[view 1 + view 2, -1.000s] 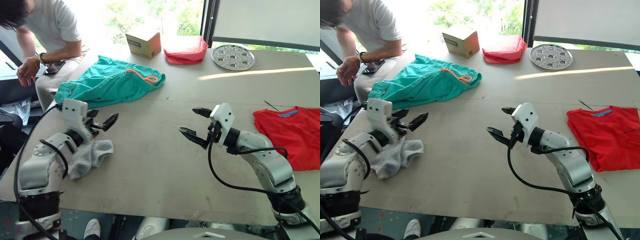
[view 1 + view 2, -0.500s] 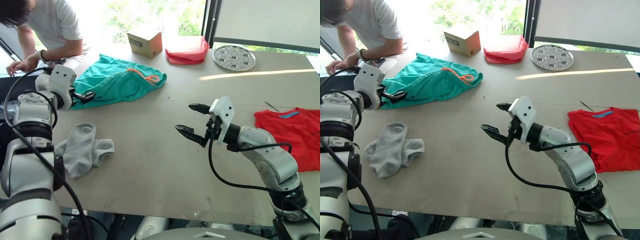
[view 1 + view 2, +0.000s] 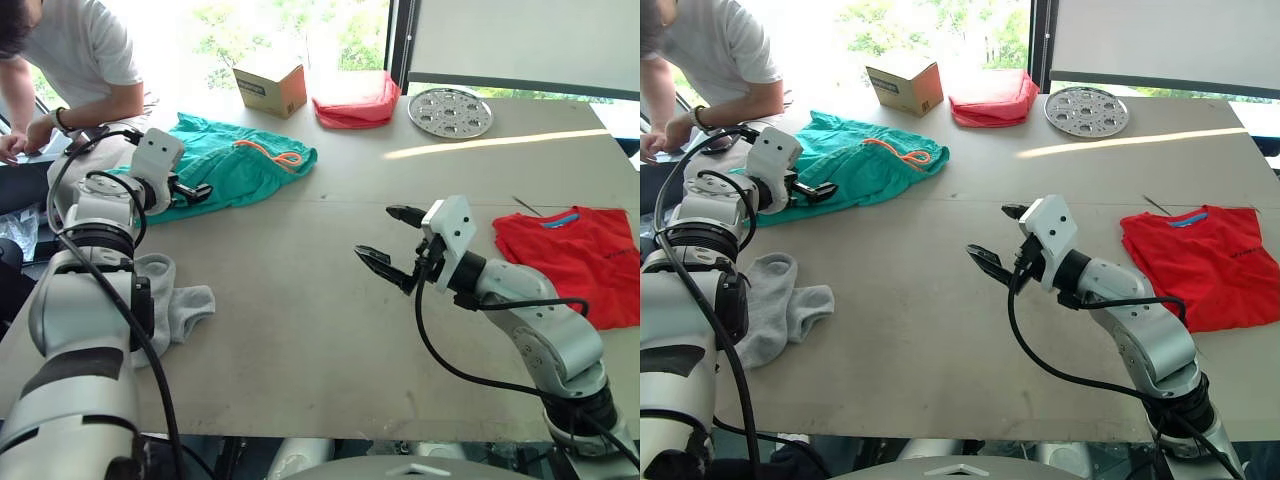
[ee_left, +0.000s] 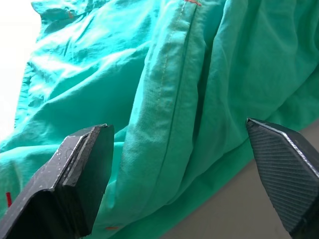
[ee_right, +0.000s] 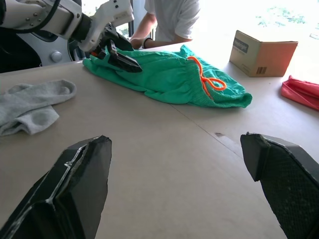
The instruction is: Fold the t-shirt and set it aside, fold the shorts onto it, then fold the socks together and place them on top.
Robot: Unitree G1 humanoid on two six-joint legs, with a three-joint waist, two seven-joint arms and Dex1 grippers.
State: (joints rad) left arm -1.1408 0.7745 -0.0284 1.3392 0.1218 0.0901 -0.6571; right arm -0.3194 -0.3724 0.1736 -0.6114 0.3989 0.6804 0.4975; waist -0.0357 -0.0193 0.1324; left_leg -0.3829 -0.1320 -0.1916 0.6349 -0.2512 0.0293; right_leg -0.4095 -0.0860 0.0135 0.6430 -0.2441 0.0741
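Note:
The teal-green shorts [image 3: 235, 170] with an orange drawstring [image 3: 278, 155] lie spread at the far left of the table. My left gripper [image 3: 195, 190] hovers open at their near edge, and the left wrist view shows the fabric [image 4: 174, 99] between its spread fingers. The grey socks [image 3: 170, 305] lie in a loose heap near the left front edge, partly hidden by my left arm. The red t-shirt [image 3: 575, 260] lies flat at the right. My right gripper [image 3: 380, 235] is open over bare table in the middle, holding nothing.
A cardboard box [image 3: 268, 88], a pinkish-red folded cloth [image 3: 355, 98] and a round perforated metal plate [image 3: 450, 110] stand along the far edge. A person [image 3: 70, 70] sits at the far left corner, close to the shorts.
My left gripper has left the socks and moved away to the near edge of the shorts. The right gripper has stayed about where it was. The camera has shifted slightly.

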